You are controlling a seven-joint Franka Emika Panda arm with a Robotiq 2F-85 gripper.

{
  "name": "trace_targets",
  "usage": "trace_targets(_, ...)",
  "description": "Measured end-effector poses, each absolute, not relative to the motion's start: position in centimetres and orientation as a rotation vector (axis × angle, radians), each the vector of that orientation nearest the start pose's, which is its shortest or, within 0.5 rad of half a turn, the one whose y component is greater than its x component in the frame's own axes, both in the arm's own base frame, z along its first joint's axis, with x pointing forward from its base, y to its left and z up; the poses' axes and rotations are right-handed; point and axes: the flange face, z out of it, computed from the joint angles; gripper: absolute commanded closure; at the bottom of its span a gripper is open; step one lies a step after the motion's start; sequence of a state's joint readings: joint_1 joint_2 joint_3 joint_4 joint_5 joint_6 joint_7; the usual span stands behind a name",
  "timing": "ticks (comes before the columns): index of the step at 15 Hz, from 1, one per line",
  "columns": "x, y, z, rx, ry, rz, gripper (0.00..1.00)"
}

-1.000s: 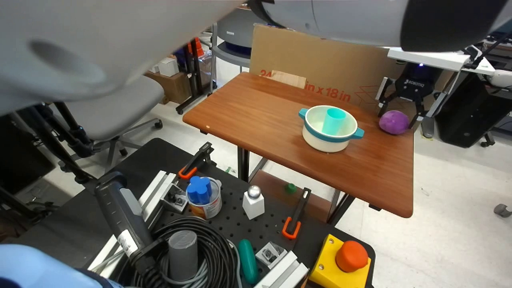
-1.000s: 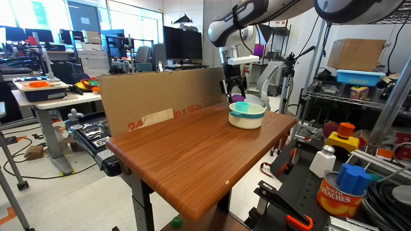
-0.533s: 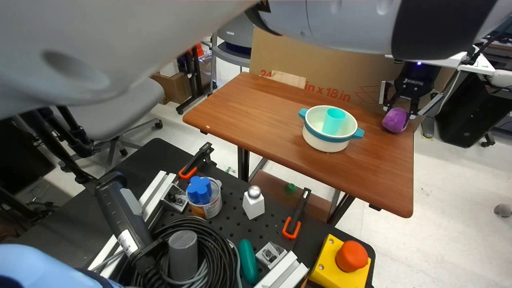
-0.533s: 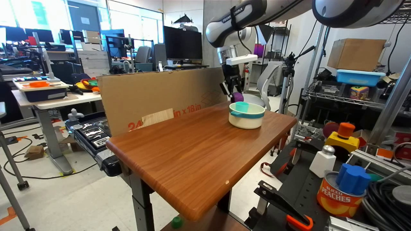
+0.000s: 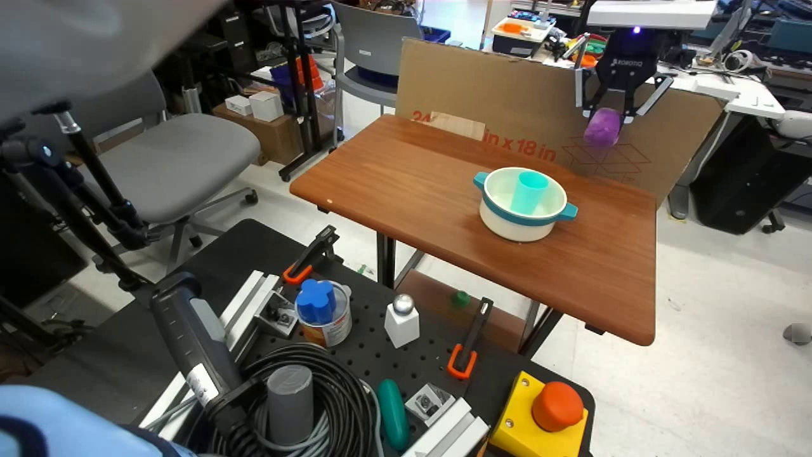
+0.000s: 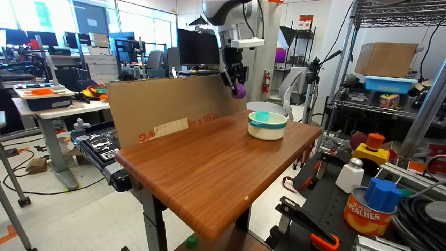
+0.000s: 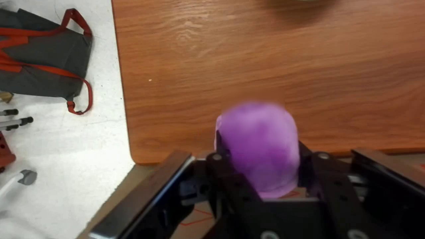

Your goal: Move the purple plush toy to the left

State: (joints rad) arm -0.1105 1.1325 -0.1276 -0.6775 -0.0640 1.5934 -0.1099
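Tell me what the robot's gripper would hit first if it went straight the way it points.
Probably the wooden table, near the cardboard: the gripper points down, the held purple plush toy leading. Depth is unclear, so it might narrowly miss.

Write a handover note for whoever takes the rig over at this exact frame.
Hand: shut on the purple plush toy.
Toy: held in the air, off the wooden table. The cream bowl stands on the table, turquoise cup inside.
Done: toy grasped and lifted.
Left to do: probably carry it left, lower, release; the pictures don't settle whose left.
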Motion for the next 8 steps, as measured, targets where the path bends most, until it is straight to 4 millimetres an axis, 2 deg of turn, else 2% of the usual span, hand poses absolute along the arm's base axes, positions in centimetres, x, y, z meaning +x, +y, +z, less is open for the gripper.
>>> trace_targets(2,76.2,-11.4,25.5,-3.265,-0.037,0.443,0.84)
trace_targets(4,75.7,-9.0,23.7,-3.268,-0.155,0.510,0.84)
trace_targets(8,73.1,-5.4,18.0,-3.254,-0.310,0.688,0.84)
